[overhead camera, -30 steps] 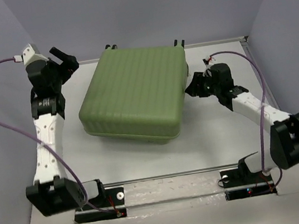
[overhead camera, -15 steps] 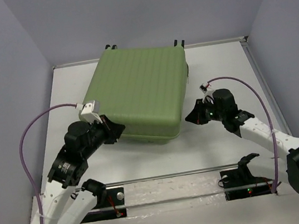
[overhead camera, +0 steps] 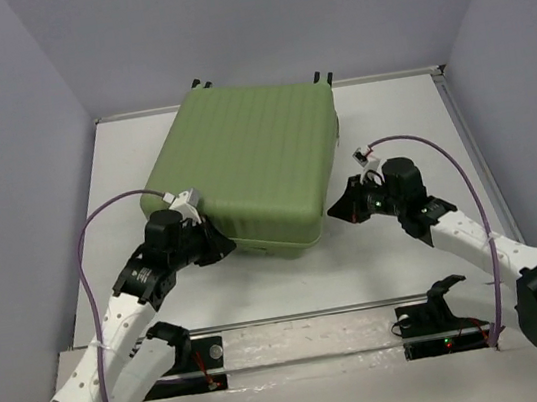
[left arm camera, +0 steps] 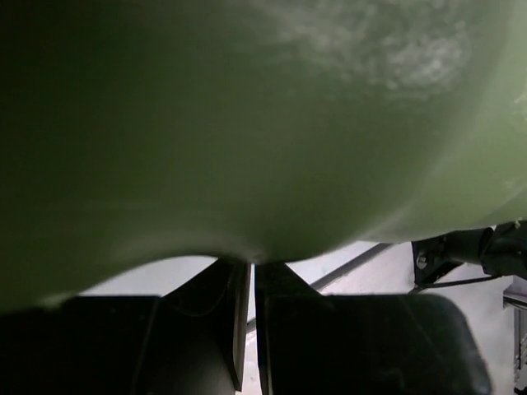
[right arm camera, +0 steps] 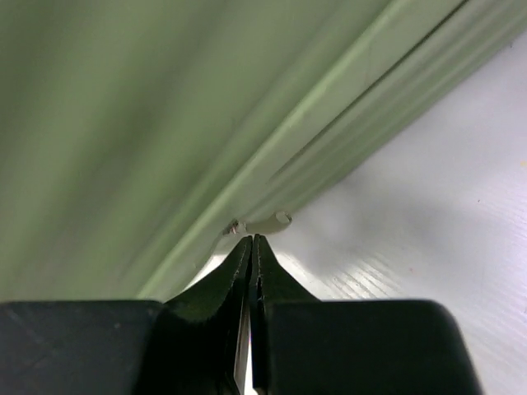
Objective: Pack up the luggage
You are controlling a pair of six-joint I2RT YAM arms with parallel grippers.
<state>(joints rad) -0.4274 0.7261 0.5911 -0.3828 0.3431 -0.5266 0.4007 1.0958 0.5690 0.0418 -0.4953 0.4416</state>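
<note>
The luggage [overhead camera: 244,169] lies closed at far centre, just beyond both your grippers: the left gripper [overhead camera: 218,250] at its near left corner, the right gripper [overhead camera: 339,213] at its near right seam, both pinched narrow, nothing visibly held

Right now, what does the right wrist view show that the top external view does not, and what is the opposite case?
Only the right wrist view: the seam line of the luggage seen from close, and a small pale tab on it, just above the closed tips of the right hand. I cannot confirm a grip on the tab.
Only the top external view: the whole closed luggage, its wheels at the far edge, the left hand at its near left corner, and the purple cables.
Both: the green shell, the right hand, the white table.
</note>
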